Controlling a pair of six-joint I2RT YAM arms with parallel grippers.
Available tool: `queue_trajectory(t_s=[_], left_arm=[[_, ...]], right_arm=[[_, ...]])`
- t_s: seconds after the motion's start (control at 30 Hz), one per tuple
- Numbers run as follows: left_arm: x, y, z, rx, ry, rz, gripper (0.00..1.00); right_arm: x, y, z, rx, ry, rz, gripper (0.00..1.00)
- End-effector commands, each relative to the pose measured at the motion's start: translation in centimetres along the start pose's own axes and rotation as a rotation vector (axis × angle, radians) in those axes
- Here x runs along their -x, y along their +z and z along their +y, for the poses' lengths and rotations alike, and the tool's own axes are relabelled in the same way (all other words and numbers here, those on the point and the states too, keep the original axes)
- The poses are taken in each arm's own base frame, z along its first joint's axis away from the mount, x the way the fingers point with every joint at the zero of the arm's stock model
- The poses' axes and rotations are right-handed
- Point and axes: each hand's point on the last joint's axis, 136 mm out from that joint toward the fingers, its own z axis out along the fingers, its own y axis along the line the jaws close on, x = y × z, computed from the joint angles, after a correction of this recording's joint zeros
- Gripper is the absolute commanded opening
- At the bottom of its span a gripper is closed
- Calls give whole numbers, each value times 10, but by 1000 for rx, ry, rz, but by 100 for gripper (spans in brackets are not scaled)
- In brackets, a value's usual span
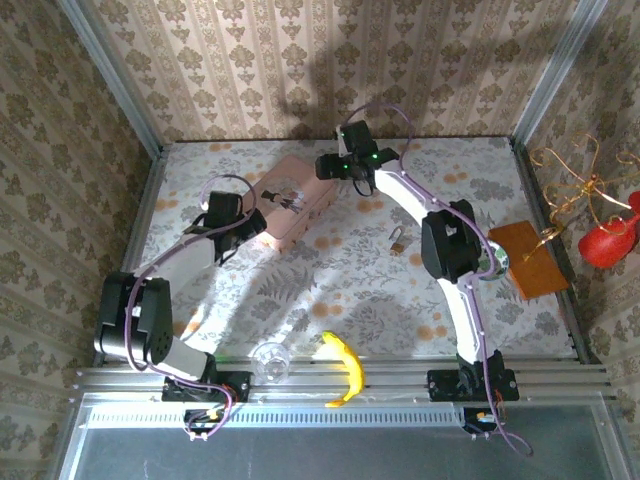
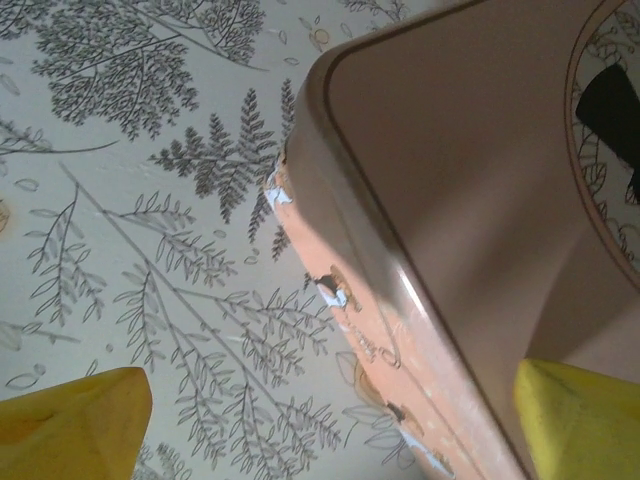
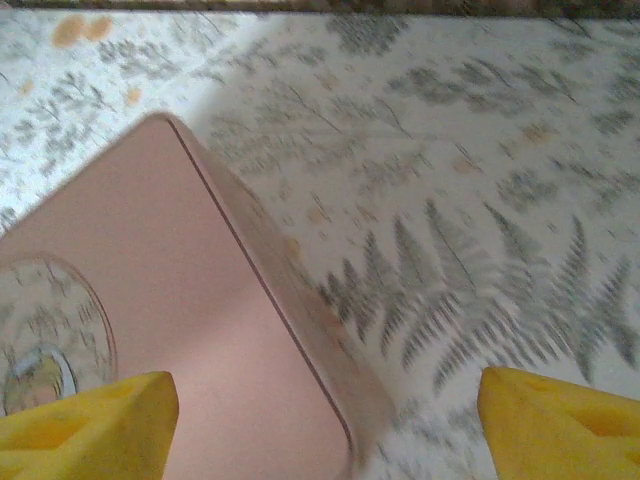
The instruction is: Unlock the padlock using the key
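Smooth pink tin [image 2: 450,200], paint chipped; brassy metal padlock [image 1: 398,239].

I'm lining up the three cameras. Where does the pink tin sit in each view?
Top external: pink tin left of centre, in the picture's upper half.
Left wrist: pink tin upper right, rounded corner pointing up-left.
Right wrist: pink tin lower left, corner pointing up.
Shared landmark: fern-print table cover beside it.

place: lab test booth | cues: wallpapered panels [image 1: 300,60], aluminium frame [image 1: 400,381]
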Motion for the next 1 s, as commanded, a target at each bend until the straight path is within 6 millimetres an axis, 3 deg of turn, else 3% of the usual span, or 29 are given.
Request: queue_trajectory(t_s=[0.0, 0.17, 0.3, 0.47, 0.63, 0.97], left_arm=[[14, 2, -13, -43, 9, -14, 92], [16, 14, -16, -49, 22, 4, 86], [15, 23, -20, -60, 35, 26, 81], [12, 34, -29, -93, 65, 57, 70], [11, 40, -42, -136, 111, 80, 63], [2, 61, -93, -257, 179, 157, 57]], right_arm=[[-4, 16, 11, 90, 17, 55, 76], [-12, 37, 11, 109, 44, 89, 71], [-24, 43, 10, 117, 55, 121, 66], [-43, 40, 11, 132, 65, 157, 50], [-56, 19, 8, 122, 101, 129, 37], [-98, -49, -18, -27, 204, 78, 36]])
